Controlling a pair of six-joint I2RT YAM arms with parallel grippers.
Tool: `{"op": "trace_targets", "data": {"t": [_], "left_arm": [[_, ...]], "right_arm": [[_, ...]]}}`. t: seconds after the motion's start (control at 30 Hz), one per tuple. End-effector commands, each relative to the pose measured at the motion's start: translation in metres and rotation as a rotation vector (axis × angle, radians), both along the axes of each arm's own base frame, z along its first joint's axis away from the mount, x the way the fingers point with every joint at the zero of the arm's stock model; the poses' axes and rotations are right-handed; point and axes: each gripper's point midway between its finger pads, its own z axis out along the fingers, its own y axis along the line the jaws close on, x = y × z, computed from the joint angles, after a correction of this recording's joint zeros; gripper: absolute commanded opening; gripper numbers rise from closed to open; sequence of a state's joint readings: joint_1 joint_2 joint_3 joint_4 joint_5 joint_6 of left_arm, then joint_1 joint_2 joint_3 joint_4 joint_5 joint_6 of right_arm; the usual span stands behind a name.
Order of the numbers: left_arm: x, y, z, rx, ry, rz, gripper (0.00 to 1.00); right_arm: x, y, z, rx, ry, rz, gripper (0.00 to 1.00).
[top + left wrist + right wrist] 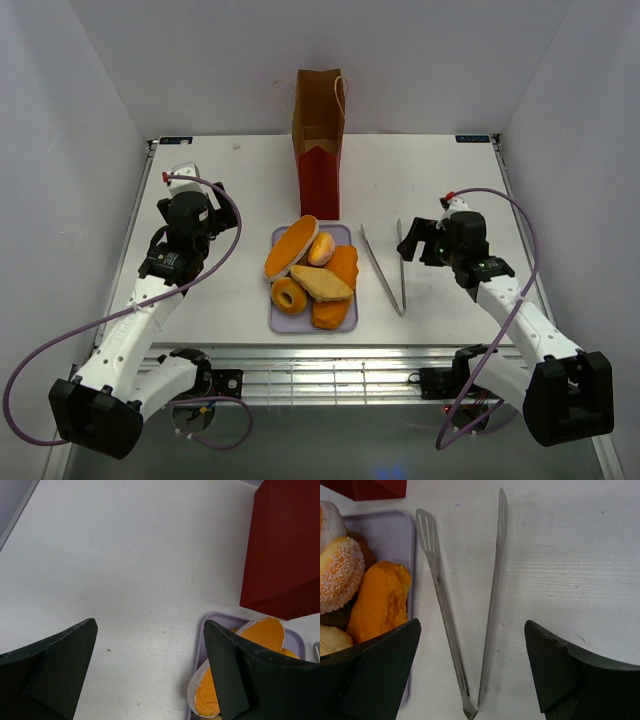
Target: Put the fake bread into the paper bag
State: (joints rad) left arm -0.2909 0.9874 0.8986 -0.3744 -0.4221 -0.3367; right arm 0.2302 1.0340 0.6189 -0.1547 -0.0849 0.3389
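Nearest the lens, the two arm bases are seen bolted along the near edge of the bench [230, 190]. The fake bread [310, 275] is heaped on a lavender tray [277, 318] at the middle of the bench, none of it yet in the paper bag [320, 140]. The bag is stood upright just behind the tray, toward the far edge, with its mouth up, presumably so that pieces can be dropped in from above. Metal tongs [381, 270] are laid just beside the tray on the side of the right edge, splayed in a V with the hinge toward the near edge. The right gripper [472, 624] is held above them with its jaws spread wide and nothing between them, a pose judged to suit picking up the tongs. The left gripper [150, 625] is likewise held wide open and empty over bare bench between the tray and the left edge, perhaps kept aside to steady the bag
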Motion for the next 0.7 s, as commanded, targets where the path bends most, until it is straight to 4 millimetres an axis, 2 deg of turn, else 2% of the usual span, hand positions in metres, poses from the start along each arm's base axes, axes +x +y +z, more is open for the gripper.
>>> {"op": "trace_targets", "data": {"t": [0.0, 0.2, 0.4, 0.47, 0.67], "left_arm": [[0.001, 0.001, 0.015, 0.0, -0.031, 0.0, 0.98], [0.001, -0.002, 0.018, -0.012, -0.038, -0.016, 0.98], [-0.001, -0.004, 0.023, -0.027, -0.05, -0.023, 0.98], [-0.001, -0.005, 0.021, -0.027, -0.046, -0.031, 0.98], [-0.002, -0.005, 0.024, -0.031, -0.052, -0.033, 0.98]], "right_arm": [[0.003, 0.016, 0.019, 0.037, -0.083, 0.099, 0.9], [-0.002, 0.003, 0.007, -0.027, -0.094, 0.073, 0.9], [-0.006, 0.011, 0.006, -0.146, -0.131, 0.09, 0.9], [-0.005, 0.008, 0.002, -0.201, -0.131, 0.06, 0.9], [-0.005, 0.019, -0.023, -0.298, -0.097, 0.092, 0.9]]}}
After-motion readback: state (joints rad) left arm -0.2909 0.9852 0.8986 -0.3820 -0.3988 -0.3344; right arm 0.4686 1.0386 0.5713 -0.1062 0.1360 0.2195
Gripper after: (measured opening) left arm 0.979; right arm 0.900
